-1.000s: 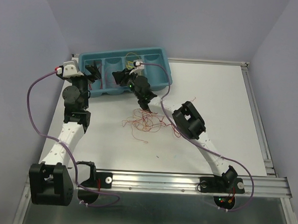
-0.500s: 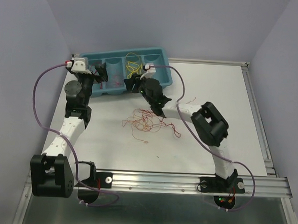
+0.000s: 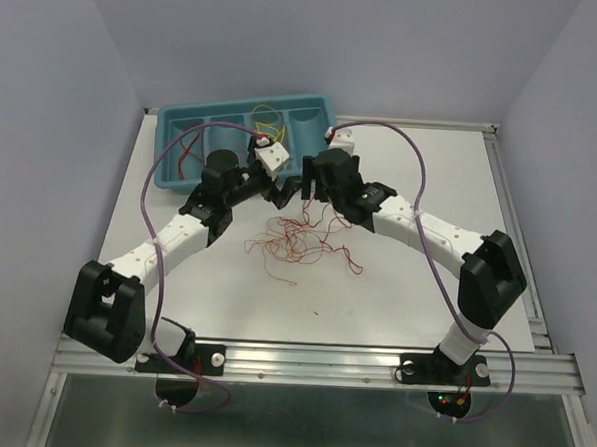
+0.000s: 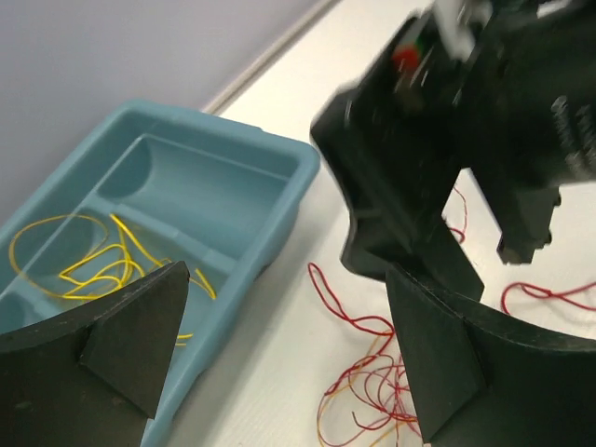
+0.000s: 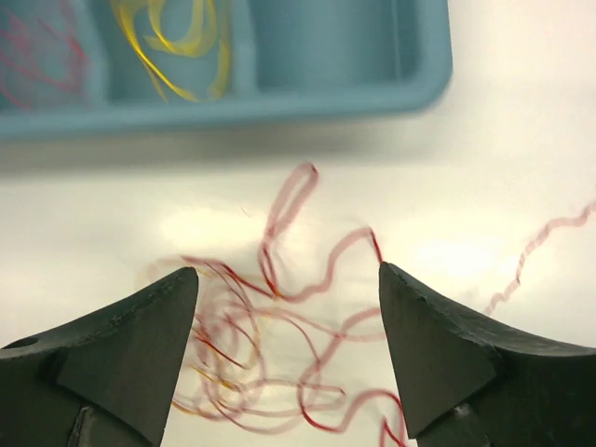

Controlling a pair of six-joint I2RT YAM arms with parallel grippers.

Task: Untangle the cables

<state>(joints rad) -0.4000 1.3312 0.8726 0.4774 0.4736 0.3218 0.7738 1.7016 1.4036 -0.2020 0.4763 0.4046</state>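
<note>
The cables lie as a loose tangle of thin red and orange loops (image 3: 296,238) on the white table, in front of the blue tray (image 3: 171,177). Both grippers hover close together over the tangle's far edge. My left gripper (image 3: 283,192) is open, and its wrist view has red loops (image 4: 391,382) below its wide jaws (image 4: 289,345). My right gripper (image 3: 307,191) is open too, with the tangle (image 5: 279,307) lying on the table under its jaws (image 5: 289,326), untouched. Yellow cables (image 3: 267,122) lie in one tray compartment and a red one (image 3: 187,153) in another.
The tray (image 5: 410,79) has several compartments and stands at the table's back left. The right gripper's black body (image 4: 447,140) fills the left wrist view's upper right, close to my left finger. A stray red strand (image 5: 549,233) lies to the right of the tangle.
Both arms swung away from the tray and came together over the tangle's far edge. The right gripper's jaws opened wider. The left gripper stayed open.
</note>
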